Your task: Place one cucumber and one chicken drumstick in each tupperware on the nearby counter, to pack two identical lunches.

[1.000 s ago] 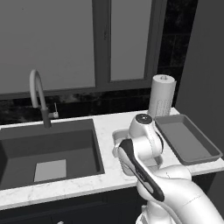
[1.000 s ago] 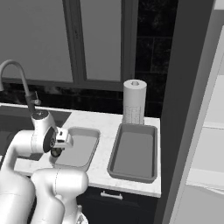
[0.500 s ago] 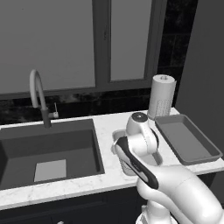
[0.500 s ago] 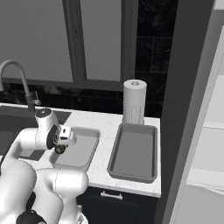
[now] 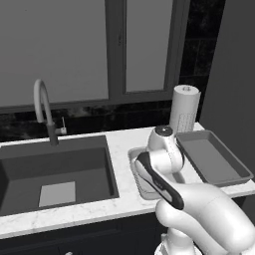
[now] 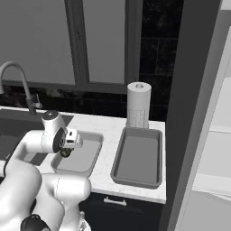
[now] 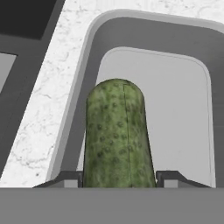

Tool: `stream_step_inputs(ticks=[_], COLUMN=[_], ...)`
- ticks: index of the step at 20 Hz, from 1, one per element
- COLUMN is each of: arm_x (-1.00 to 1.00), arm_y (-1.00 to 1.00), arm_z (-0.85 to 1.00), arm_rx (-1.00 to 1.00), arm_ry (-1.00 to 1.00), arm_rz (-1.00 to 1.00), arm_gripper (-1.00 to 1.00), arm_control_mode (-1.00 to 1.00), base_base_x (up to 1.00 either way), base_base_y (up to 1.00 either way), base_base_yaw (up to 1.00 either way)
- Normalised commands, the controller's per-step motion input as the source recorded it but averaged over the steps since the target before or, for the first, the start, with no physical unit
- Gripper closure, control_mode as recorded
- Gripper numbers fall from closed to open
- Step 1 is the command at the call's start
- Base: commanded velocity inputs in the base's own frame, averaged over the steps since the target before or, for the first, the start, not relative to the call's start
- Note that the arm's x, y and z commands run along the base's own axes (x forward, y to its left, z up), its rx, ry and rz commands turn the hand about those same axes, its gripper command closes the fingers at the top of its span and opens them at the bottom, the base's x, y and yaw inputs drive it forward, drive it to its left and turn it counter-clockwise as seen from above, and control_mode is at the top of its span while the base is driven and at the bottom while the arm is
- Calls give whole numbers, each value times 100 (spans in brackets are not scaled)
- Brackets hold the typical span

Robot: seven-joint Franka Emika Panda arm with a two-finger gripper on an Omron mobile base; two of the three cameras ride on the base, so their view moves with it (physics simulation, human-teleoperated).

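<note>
One cucumber (image 7: pixel 116 135) sits clamped between the jaws, hanging over the smaller, lighter tupperware (image 6: pixel 92 155) in the lower left of the right base picture. Since a second ago the hand (image 6: pixel 67 143) has swung further over that container, so I judge the first cucumber is nearly placed. The arm folds low over the table (image 5: pixel 122 144), wrist bent toward the tray. The larger tupperware (image 6: pixel 135 158) beside it, lower centre, holds nothing.
</note>
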Motion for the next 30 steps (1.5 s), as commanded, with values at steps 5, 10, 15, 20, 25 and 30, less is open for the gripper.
stream_step_inputs(ticks=[5,10,15,20,25,30], arm_x=[-1,-5,-1,0,0,-1], arm_y=[-31,-26,0,0,-15,-37], arm_z=[-25,-25,-37,-46,-35,-5], arm_rx=[2,1,3,1,0,0], arm_ry=[-1,0,0,0,-4,-10], arm_rz=[0,0,-1,-3,-3,-3], arm_gripper=[100,100,100,100,100,100], arm_control_mode=[-100,-100,-100,-100,-100,-100], base_base_x=[0,0,0,0,0,0], base_base_y=[0,0,0,0,0,0], base_base_yaw=[0,0,0,0,0,0])
